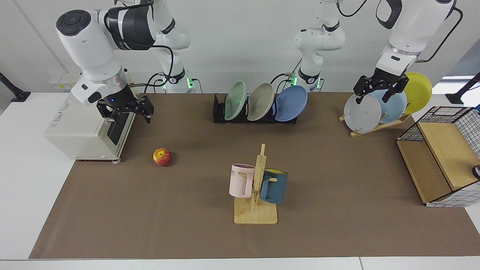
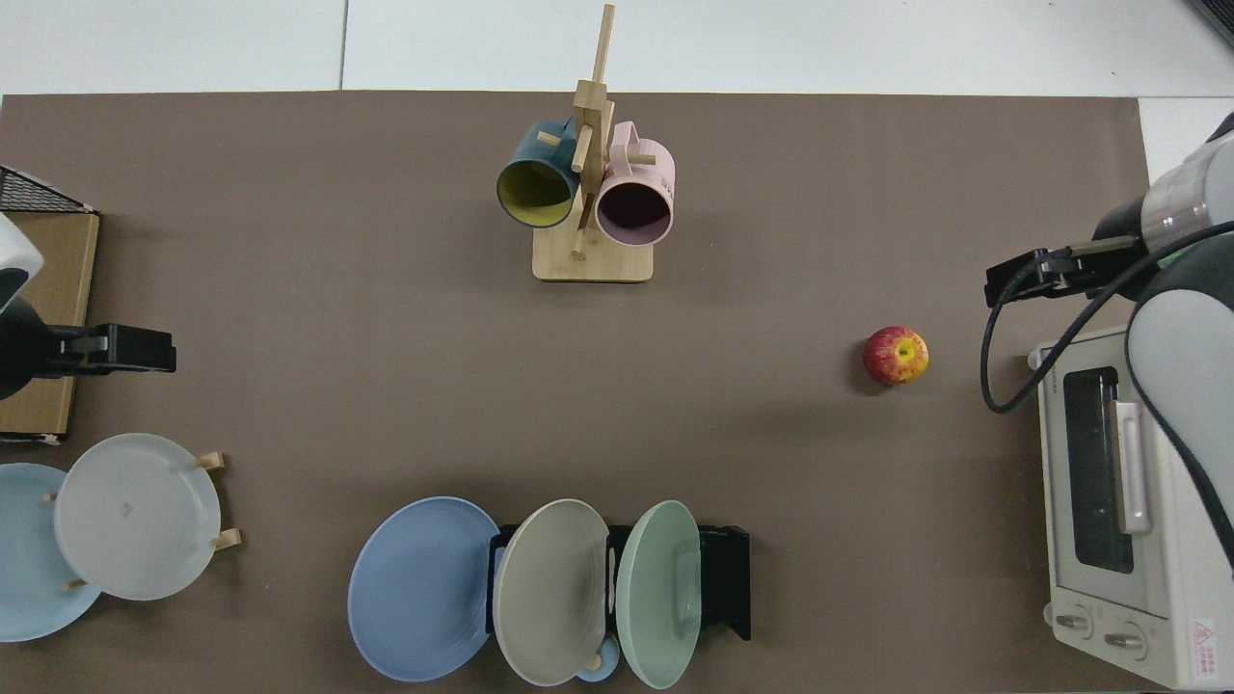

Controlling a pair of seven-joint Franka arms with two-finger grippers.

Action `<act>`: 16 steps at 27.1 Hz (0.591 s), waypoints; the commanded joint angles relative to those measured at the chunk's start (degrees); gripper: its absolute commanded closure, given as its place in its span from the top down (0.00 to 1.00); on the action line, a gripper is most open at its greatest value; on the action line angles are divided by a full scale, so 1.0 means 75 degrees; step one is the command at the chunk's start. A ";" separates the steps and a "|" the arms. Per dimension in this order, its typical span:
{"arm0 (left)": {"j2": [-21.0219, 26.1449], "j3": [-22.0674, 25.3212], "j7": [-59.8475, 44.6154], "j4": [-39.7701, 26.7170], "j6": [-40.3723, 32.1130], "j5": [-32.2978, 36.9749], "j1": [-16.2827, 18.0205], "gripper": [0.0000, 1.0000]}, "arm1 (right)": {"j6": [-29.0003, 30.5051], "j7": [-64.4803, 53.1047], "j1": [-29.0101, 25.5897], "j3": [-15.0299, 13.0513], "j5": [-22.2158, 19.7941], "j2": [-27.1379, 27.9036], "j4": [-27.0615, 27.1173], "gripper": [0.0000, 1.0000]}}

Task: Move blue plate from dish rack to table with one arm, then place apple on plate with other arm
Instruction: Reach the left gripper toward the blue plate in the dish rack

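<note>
The blue plate stands on edge at one end of the black dish rack, next to a beige and a green plate. On the brown table the apple lies alone. My right gripper hangs open and empty high above the apple and in front of the toaster oven. My left gripper hangs open and empty high above the table in front of the wooden rack, far from the dish rack.
A white toaster oven stands at one table end. A wooden mug stand with a pink and a teal mug is in the middle. A slanted wooden plate rack and a wire-and-wood shelf fill the other end.
</note>
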 commanded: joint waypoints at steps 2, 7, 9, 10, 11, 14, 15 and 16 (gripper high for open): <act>-0.0031 -0.0064 -0.0036 -0.0070 0.0012 -0.0020 0.0071 1.00 | 0.0144 0.0147 -0.0090 0.0078 0.0021 -0.0175 -0.0214 1.00; -0.0043 -0.0087 -0.0025 -0.0105 0.0047 -0.0020 0.0059 1.00 | 0.0144 0.0147 -0.0090 0.0078 0.0021 -0.0175 -0.0214 1.00; -0.0043 -0.0087 -0.0025 -0.0105 0.0035 -0.0020 0.0059 1.00 | 0.0144 0.0147 -0.0090 0.0078 0.0021 -0.0175 -0.0214 1.00; -0.0043 -0.0087 -0.0025 -0.0105 0.0035 -0.0020 0.0059 1.00 | 0.0144 0.0147 -0.0090 0.0078 0.0021 -0.0175 -0.0214 1.00; -0.0055 -0.0087 -0.0025 -0.0105 0.0035 -0.0020 0.0047 1.00 | 0.0144 0.0147 -0.0090 0.0078 0.0021 -0.0175 -0.0214 1.00; -0.0066 -0.0122 -0.0036 -0.0105 -0.0046 -0.0020 0.0047 1.00 | 0.0144 0.0147 -0.0090 0.0078 0.0021 -0.0175 -0.0214 1.00; -0.0078 -0.0122 -0.0036 -0.0117 -0.0082 -0.0020 0.0047 1.00 | 0.0144 0.0147 -0.0090 0.0078 0.0021 -0.0175 -0.0214 1.00; -0.0113 -0.0134 -0.0036 -0.0187 -0.0117 -0.0020 0.0024 1.00 | 0.0144 0.0147 -0.0090 0.0078 0.0021 -0.0175 -0.0214 1.00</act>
